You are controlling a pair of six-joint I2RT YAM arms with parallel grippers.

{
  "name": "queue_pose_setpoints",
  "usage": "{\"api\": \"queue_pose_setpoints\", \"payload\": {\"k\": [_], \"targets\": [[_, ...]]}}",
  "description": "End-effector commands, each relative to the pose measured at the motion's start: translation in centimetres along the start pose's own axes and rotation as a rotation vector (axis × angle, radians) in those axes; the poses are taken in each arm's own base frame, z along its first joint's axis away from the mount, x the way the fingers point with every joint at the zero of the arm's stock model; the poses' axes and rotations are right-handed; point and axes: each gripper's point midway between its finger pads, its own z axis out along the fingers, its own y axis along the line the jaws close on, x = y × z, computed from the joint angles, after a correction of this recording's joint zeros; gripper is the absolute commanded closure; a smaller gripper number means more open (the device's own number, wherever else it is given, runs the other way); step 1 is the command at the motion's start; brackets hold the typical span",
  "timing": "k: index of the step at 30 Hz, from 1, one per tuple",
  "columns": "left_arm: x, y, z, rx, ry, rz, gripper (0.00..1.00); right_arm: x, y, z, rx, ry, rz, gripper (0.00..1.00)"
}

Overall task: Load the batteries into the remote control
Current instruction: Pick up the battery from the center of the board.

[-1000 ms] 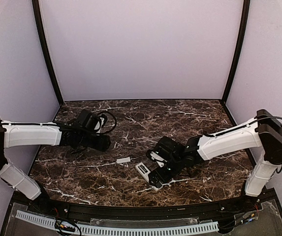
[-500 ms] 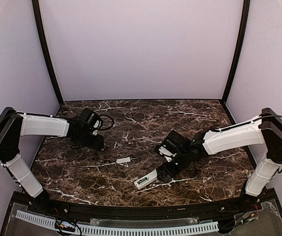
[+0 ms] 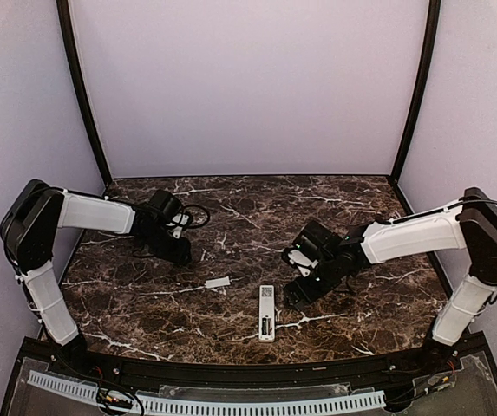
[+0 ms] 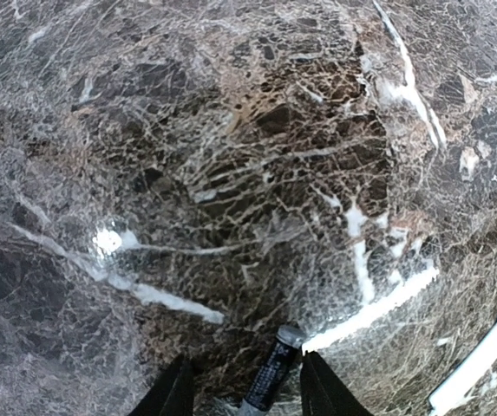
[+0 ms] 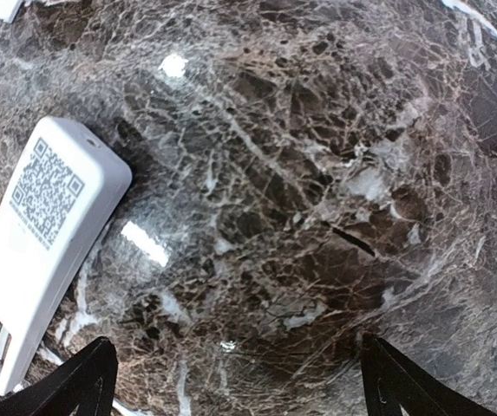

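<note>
Left tool [image 4: 246, 366] stood partway open, straddling a dark battery [image 4: 270, 374] with gaps on both sides and no grip. Right tool [image 5: 235, 347] was spread wide, holding nothing. The remote control [image 5: 44, 234] lay just beside it on the desk [image 5: 317, 173], label side up, compartment end uncovered.

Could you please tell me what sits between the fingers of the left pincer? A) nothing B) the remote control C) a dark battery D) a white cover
C: the left wrist view shows a dark battery standing between the fingers of the left pincer.
</note>
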Motion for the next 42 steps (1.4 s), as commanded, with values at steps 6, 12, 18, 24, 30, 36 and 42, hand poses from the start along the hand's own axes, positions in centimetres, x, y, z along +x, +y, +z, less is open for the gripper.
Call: {"api": "queue_pose_setpoints", "payload": {"k": [6,12,18,24,30,36,42], "targets": [[0.9,-1.5,0.2,0.029,0.045,0.061,0.64,1.5,1.4,-2.0,-0.107,0.011,0.013,0.03],[2.3,-1.8,0.4,-0.041,0.089,0.122,0.74,0.9,1.8,-2.7,-0.13,-0.014,0.006,0.03],[3.1,-2.1,-0.6,-0.068,0.095,0.129,0.84,1.4,3.0,-2.9,-0.212,-0.012,-0.006,0.06],[2.9,-2.3,-1.1,-0.062,0.081,0.122,0.93,2.8,5.5,-3.2,-0.333,-0.012,-0.023,0.13],[1.9,-2.8,-2.6,-0.043,0.036,0.098,0.99,4.0,8.6,-2.7,-0.393,0.018,-0.078,0.19],[0.9,-3.6,-6.2,0.01,-0.059,0.049,1.0,5.0,11.0,-2.5,-0.452,0.033,-0.097,0.23],[0.9,-4.3,-8.8,0.065,-0.112,0.029,1.0,5.2,13.0,-1.4,-0.507,0.055,-0.1,0.26]]}}
